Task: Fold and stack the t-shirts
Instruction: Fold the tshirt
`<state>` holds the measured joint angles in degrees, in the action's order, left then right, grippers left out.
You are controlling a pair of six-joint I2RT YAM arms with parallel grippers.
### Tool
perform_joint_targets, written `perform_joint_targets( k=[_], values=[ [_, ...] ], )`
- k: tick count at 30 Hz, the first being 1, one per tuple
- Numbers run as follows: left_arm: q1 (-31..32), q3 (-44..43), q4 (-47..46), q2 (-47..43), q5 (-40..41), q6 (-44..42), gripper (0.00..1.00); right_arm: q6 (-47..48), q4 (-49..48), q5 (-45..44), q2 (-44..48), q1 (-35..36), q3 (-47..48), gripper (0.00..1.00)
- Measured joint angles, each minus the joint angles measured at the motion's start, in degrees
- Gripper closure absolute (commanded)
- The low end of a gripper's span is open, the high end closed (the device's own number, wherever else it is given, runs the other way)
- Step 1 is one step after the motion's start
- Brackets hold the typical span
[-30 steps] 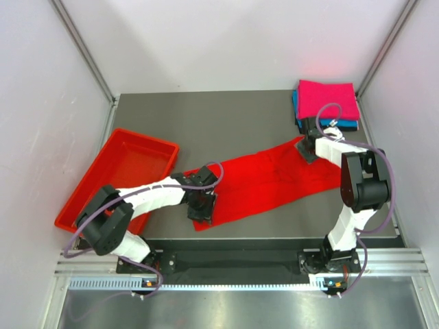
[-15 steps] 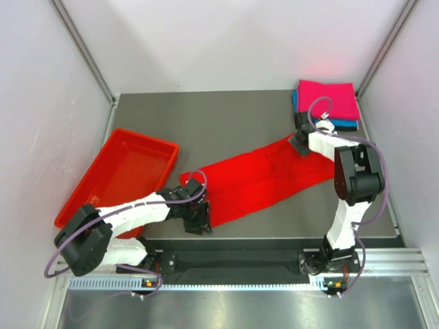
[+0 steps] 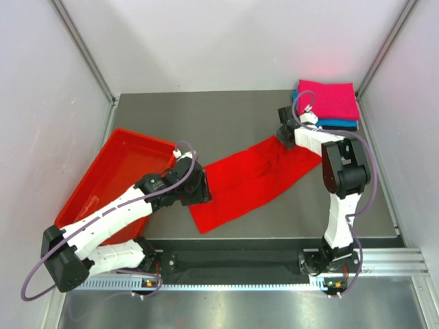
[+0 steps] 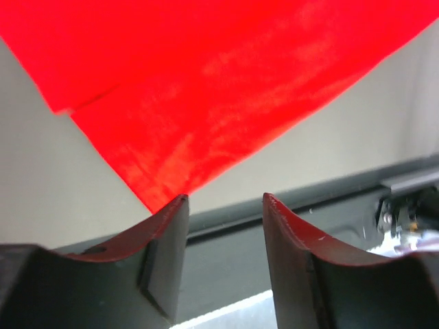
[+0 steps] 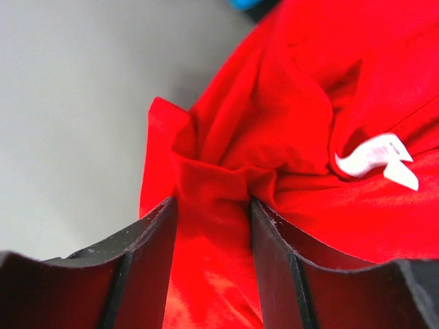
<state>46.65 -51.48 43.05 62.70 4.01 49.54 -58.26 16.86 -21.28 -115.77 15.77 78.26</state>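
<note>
Cloth is what you have in your right gripper [image 5: 212, 202]: its two fingers [image 5: 147, 253] are clamped on a bunched fold of the red t-shirt [image 3: 250, 181], and the fabric puckers into creases just ahead of the tips. You can see a white label [image 5: 376, 159] lying on the red cloth a little to the right of that pinch, in the right wrist view.

From above, you will find the shirt spread on the grey table [image 3: 206, 123] as a long slanted band, its near end towards the front edge and its far end up by the right gripper, which holds it just in front of the stack at the back right corner. That stack shows you a folded magenta-pink t-shirt [image 3: 329, 98] on top of a teal-blue t-shirt [image 3: 336, 124].

Your left gripper [image 4: 223, 199] has its fingers apart with nothing between them. In the left wrist view a corner of the red shirt reaches the tip of one finger; whether it touches, you cannot tell. Seen from overhead, this gripper sits at the shirt's left edge, just beside the red plastic tray [image 3: 147, 142], which lies at an angle on the left side of the table
</note>
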Motion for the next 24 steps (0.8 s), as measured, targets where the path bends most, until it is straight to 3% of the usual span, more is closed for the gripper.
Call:
perform_joint_targets(
  k=[6, 14, 24],
  values=[
    [-3.50, -0.55, 2.78, 0.48, 4.52, -1.20, 0.45, 0.28, -1.42, 1.22, -3.37, 2.51, 4.52, 0.54],
    [-18.64, 5.01, -0.04, 1.81, -2.10, -5.07, 0.45, 3.23, -2.62, 7.06, -12.57, 6.75, 17.73, 0.53],
    [-18.91, 5.42, -4.37, 9.77, -9.84, -9.20, 0.45, 7.87, -3.54, 16.76, -25.81, 8.20, 37.59, 0.52]
  ],
)
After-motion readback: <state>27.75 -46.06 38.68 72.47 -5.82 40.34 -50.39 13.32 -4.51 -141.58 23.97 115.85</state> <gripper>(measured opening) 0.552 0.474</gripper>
